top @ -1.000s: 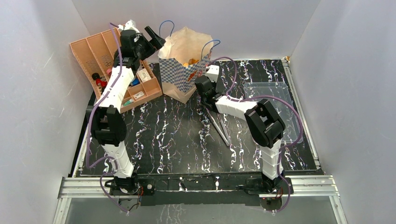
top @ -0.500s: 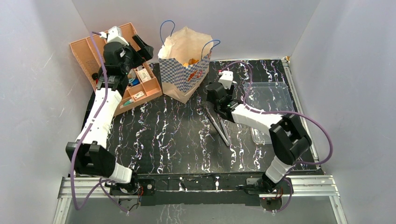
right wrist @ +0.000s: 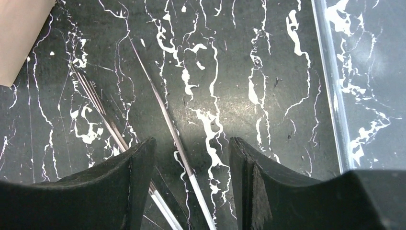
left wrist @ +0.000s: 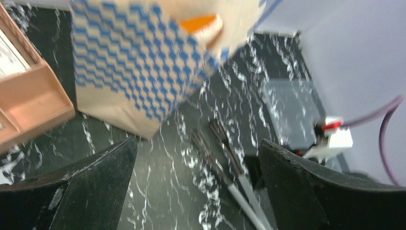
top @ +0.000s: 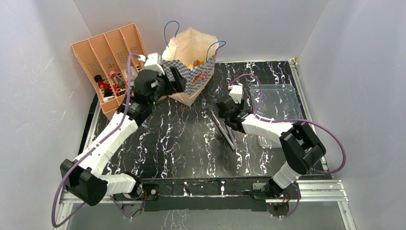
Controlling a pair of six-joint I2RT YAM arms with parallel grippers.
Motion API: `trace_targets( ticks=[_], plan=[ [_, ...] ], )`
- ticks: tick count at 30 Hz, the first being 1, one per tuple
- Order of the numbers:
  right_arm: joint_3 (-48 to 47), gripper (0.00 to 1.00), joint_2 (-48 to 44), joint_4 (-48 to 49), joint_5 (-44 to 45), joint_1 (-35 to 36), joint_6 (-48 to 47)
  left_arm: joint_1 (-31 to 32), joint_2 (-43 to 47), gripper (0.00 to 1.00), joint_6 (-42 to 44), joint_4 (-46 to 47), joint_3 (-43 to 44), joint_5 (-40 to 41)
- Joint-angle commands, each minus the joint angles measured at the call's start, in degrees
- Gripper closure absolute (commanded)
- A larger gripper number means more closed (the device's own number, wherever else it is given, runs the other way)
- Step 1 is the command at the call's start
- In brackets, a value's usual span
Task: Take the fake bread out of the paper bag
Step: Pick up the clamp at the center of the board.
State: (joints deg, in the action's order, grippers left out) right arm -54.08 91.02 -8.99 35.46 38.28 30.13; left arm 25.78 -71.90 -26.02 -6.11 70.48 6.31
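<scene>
Both spread and empty, the left gripper [left wrist: 197, 145] faces the top-centre paper bag [top: 194, 79] holding bread [left wrist: 198, 24], while the right gripper [right wrist: 191, 141] hovers over tongs [right wrist: 165, 117], likely to grab them.

Robot lab test cell: plain grey partition walls [top: 43, 96] enclosing black marbled tabletop [top: 182, 143], aluminium extrusion rail [top: 201, 189] along tabletop's near edge.

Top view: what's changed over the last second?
The left pincer swung forward from the back to high beside the bag. The right pincer drew back from the bag to above the tongs. Both are open, holding nothing. The bag, tongs, tray and organiser stayed put.
</scene>
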Motion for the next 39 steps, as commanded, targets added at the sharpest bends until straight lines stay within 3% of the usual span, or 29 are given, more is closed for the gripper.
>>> trace_targets(
  ticks=[1,7,15,17,21,26,31,39],
  plan=[
    [0.2,0.46,1.3,1.3,-0.9,0.3,1.1,4.9,3.4,0.02,0.2,0.9,-5.7,5.4],
    [1.0,0.48,5.1,3.7,-2.9,0.4,1.8,12.1,3.0,0.02,-1.4,2.4,-10.4,9.6],
    [0.8,0.54,8.4,5.4,-3.5,0.4,2.6,16.8,0.7,0.02,-4.4,5.4,-14.8,12.6],
    [0.5,0.61,10.9,5.3,-3.5,0.3,2.7,17.5,0.4,0.02,-5.2,6.3,-15.8,13.4],
    [1.0,0.83,11.9,5.5,-4.2,0.4,3.1,18.0,-0.1,0.02,-7.1,8.2,-18.3,14.5],
    [3.7,1.00,9.6,7.1,-4.6,0.4,3.3,18.5,-1.7,0.02,-9.9,10.0,-20.5,16.3],
    [7.6,1.00,3.1,9.3,-5.0,1.1,2.6,19.1,-4.9,0.02,-14.1,12.9,-21.3,16.8],
    [7.6,1.00,-3.2,5.6,3.7,8.6,3.2,22.2,-15.2,0.02,-15.8,14.4,-15.2,17.4]
  ],
)
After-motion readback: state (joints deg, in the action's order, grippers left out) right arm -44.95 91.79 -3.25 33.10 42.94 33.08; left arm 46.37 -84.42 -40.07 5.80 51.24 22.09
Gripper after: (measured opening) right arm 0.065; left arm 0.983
